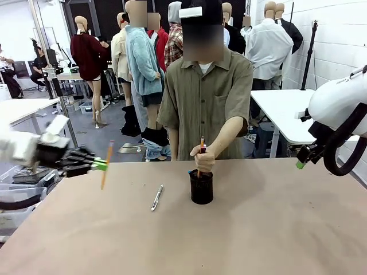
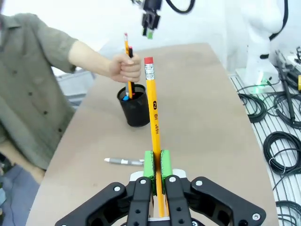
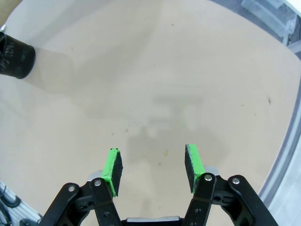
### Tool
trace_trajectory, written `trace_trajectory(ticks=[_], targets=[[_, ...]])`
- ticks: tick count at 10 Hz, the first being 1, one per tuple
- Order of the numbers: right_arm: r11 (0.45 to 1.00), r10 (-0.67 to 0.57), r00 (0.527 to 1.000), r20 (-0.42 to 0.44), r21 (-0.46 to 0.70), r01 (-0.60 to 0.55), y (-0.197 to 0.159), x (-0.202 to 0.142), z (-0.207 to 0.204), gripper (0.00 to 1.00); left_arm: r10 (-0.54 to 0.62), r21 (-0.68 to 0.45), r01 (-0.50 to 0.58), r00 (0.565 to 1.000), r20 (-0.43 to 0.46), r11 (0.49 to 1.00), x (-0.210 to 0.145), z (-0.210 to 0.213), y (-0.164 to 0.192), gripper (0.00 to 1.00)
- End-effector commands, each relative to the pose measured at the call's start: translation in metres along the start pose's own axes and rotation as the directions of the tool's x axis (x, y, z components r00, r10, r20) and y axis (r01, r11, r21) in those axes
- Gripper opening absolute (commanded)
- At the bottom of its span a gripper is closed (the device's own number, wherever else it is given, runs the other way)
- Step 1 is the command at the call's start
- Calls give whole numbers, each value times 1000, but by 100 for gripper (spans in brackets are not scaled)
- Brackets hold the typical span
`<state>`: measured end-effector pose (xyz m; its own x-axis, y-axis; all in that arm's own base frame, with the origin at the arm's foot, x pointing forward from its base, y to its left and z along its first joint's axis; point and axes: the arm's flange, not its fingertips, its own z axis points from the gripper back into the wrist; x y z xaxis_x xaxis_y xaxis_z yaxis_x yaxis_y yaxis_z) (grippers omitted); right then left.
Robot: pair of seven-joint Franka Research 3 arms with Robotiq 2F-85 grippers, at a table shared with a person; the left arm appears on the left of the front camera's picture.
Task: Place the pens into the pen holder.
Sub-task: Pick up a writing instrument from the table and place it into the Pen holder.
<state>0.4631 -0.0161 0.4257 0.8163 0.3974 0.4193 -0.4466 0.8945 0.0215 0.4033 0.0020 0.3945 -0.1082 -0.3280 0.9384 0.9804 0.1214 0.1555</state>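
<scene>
My left gripper (image 1: pixel 101 165) hangs above the table's left side, shut on an orange-yellow, pencil-like pen (image 1: pixel 107 165) that stands nearly upright. From the left wrist, the green pads (image 2: pixel 149 165) clamp its lower shaft, with the pen (image 2: pixel 153 110) eraser end up. A silver-grey pen (image 1: pixel 157 197) lies flat on the table between this gripper and the black pen holder (image 1: pixel 201 187). The person's hand (image 1: pixel 202 158) grips pens standing in the holder (image 2: pixel 134 109). My right gripper (image 1: pixel 299 164) hovers at the far right, open and empty, over bare table (image 3: pixel 153 169); the holder (image 3: pixel 16 59) sits far off.
The brown table (image 1: pixel 275 229) has wide bare room at front and right. A person stands at its far edge, mid-table. Cables (image 2: pixel 282 141) lie on a rack beyond the table's side. A white table (image 1: pixel 281 109) stands behind at right.
</scene>
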Motion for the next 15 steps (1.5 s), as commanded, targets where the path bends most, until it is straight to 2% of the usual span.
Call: trace_trajectory(ticks=[1, 2, 3, 5, 8, 11, 14, 15], targets=[[1000, 20, 1000, 1, -17, -20, 1, -3, -2, 68, 39, 105, -54, 989, 140, 993, -32, 42, -10, 0], [1000, 20, 1000, 1, -17, -20, 1, -3, -2, 68, 90, 149, -120, 977, 196, 981, -45, 49, -7, 0], [1000, 20, 1000, 1, -17, -20, 1, -3, -2, 68, 100, 136, -133, 969, 224, 982, -45, 39, -2, 0], [1000, 20, 1000, 1, -17, -20, 1, -3, -2, 68, 73, 136, -117, 953, 293, 984, -21, 6, 18, 0], [1000, 20, 1000, 1, -17, -20, 1, -3, -2, 68, 84, 87, -110, 963, 258, 990, 25, -62, 47, 0], [1000, 20, 1000, 1, -17, -20, 1, -3, -2, 68, 99, -15, -98, 975, 199, 995, 67, -143, 79, 0], [1000, 20, 1000, 1, -17, -20, 1, -3, -2, 68, 111, -63, -99, 970, 218, 993, 83, -204, 110, 0], [1000, 20, 1000, 1, -17, -20, 1, -3, -2, 68, 113, -95, -96, 976, 188, 991, 88, -230, 114, 0]])
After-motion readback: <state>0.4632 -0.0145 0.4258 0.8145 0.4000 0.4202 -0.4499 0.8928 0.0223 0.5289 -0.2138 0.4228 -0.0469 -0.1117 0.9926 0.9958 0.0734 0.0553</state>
